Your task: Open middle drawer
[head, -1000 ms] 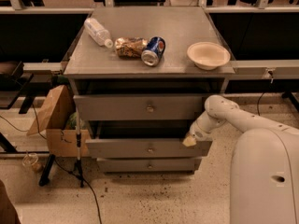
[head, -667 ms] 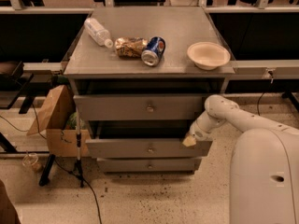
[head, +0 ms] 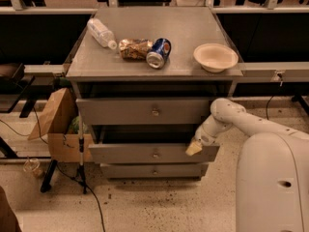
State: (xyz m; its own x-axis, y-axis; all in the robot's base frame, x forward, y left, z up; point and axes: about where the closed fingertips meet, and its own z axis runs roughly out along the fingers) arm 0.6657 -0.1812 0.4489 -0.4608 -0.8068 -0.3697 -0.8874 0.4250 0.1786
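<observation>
The middle drawer is a long grey front with a small round knob at its centre. It stands pulled out a little from the grey cabinet, with a dark gap above it. My gripper rests at the right end of this drawer's top edge, its tan tip against the front. The white arm reaches in from the right. The top drawer sits above and the bottom drawer below.
On the cabinet top lie a plastic bottle, a snack bag, a blue can and a cream bowl. A cardboard box, a stand leg and cables sit left. My white base fills the lower right.
</observation>
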